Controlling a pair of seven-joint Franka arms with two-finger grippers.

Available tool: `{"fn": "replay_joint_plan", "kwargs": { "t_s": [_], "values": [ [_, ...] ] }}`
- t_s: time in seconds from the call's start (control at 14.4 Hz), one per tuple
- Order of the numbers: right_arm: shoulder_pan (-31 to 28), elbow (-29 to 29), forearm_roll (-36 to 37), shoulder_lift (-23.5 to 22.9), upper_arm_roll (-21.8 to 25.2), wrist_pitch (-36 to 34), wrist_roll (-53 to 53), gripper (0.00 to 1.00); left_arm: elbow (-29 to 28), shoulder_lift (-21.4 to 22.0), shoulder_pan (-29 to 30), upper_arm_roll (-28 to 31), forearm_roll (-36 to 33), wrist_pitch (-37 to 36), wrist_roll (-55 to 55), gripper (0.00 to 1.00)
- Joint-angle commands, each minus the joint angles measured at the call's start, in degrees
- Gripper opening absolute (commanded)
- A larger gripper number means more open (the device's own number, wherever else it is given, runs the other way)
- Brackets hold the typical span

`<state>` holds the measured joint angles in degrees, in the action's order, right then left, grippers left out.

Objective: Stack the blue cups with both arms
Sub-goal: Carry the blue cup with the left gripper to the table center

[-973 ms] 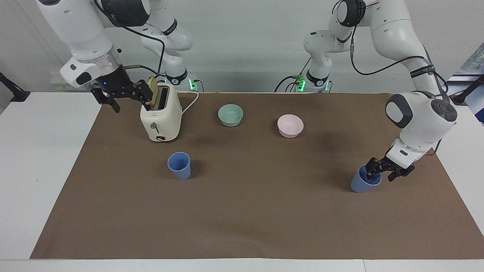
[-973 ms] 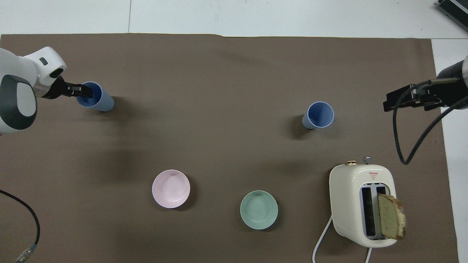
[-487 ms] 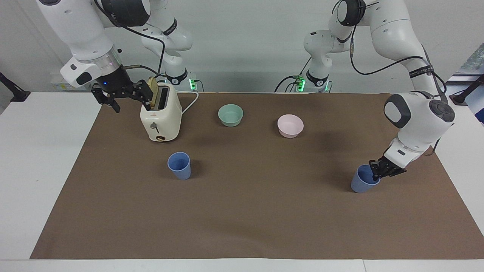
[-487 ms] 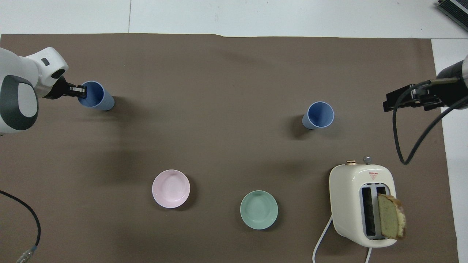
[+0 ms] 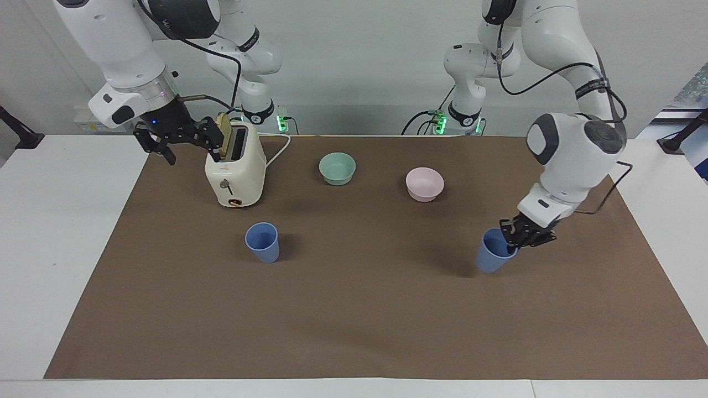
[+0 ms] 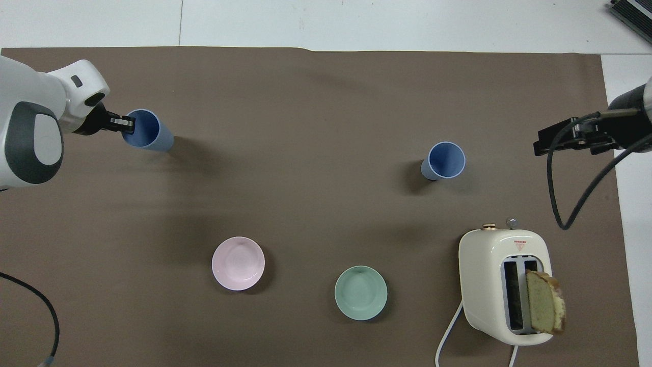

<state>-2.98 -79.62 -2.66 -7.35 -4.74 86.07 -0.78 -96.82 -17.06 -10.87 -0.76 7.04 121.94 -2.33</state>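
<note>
Periwinkle-blue plastic, the tapered handleless cup (image 5: 494, 257) toward the left arm's end of the brown-covered surface (image 5: 365, 309) is now pinched at its rim by the left gripper (image 5: 517, 236), whose fingers have closed from a wider stance a moment ago, one inside the mouth and one outside the wall. Since then the cup has shifted with the fingers toward the middle of the surface, and it hangs tilted from them, its base slanting away; that reads as a lift and carry begun, so the pick-up half of the stacking looks done and the transfer is underway. Its twin, the second blue plastic cup (image 5: 263, 242), stands upright and untouched well apart from those fingers, toward the right arm's end and just farther from the robots than the cream toaster (image 5: 235, 172) with its slice of bread (image 5: 223, 142). Waiting there, the right gripper (image 5: 176, 138) hovers beside the toaster with its fingers spread wide and nothing between them, unchanged over the last second. From across, the facing view shows the tilt of the held cup and the shadow under its base; whether it has fully cleared the cloth I cannot tell. Looking down, the overhead view shows what that one hides: the open mouth of the held cup (image 6: 147, 130) with the left gripper (image 6: 126, 124) clamped on the rim's edge, and the empty mouth of the standing cup (image 6: 444, 160) ready to receive it.
</note>
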Motion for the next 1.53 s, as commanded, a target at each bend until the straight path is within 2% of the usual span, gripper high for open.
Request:
{"fn": "replay_joint_plan", "kwargs": {
  "t_s": [0.0, 0.14, 0.28, 0.42, 0.49, 0.63, 0.7, 0.83, 0.97, 1.11, 1.25, 1.46],
  "values": [
    [-0.62, -1.15, -0.16, 1.02, -0.45, 0.06, 1.31, 1.0, -4.76, 3.07, -7.39, 1.02, 0.52, 0.58, 7.4, 0.0],
    [-0.53, -1.15, -0.16, 1.02, -0.45, 0.15, 1.31, 1.0, -8.54, 4.49, -12.66, 1.02, 0.52, 2.94, 13.02, 0.0],
    [-0.36, -1.24, -0.16, 1.11, -0.45, 0.15, 1.31, 1.0, -11.44, 4.05, -16.71, 1.02, 0.52, 8.64, 19.0, 0.0],
    [-0.36, -1.32, -0.16, 1.11, -0.45, 0.15, 1.39, 1.0, -14.96, 4.57, -19.53, 1.02, 0.52, 11.03, 19.9, 0.0],
    [-0.36, -1.33, -0.16, 1.11, -0.45, 0.15, 1.39, 1.0, -15.23, 4.66, -19.63, 0.94, 0.52, 10.95, 20.08, 0.12],
    [-0.53, -1.93, -0.16, 1.55, -0.45, 0.06, 1.39, 1.0, -14.54, 4.4, -19.71, 0.93, 2.27, 11.13, 20.52, 0.86],
    [-0.79, -3.16, -0.16, 2.25, -0.36, -0.11, 1.65, 1.0, -13.75, 4.14, -19.63, 0.93, 2.27, 10.78, 19.82, 1.0],
    [-0.98, -10.25, -0.16, 6.45, -0.36, 1.63, 1.83, 1.0, -12.43, 4.31, -19.1, 1.02, 2.19, 10.34, 19.38, 1.0],
    [-0.71, -16.77, -0.16, 9.54, -0.36, 8.3, 1.74, 1.0, -12.16, 7.02, -18.75, 1.46, 2.1, 7.37, 19.46, 1.0],
    [-0.45, -18.37, -0.16, 8.41, -0.36, 10.08, 1.92, 1.0, -12.25, 10.53, -16.66, 1.81, 1.66, 3.33, 19.2, 1.0],
    [-0.36, -19.77, -0.16, 6.57, -0.45, 14.71, 1.57, 1.0, -12.07, 14.31, -11.74, 1.81, -0.18, -0.89, 15.01, 1.0],
    [0.51, -21.27, -0.16, 2.27, -0.45, 18.77, 1.31, 1.0, -9.28, 16.53, -3.92, 1.81, -1.15, -8.62, 6.4, 1.0]
  ]
}}
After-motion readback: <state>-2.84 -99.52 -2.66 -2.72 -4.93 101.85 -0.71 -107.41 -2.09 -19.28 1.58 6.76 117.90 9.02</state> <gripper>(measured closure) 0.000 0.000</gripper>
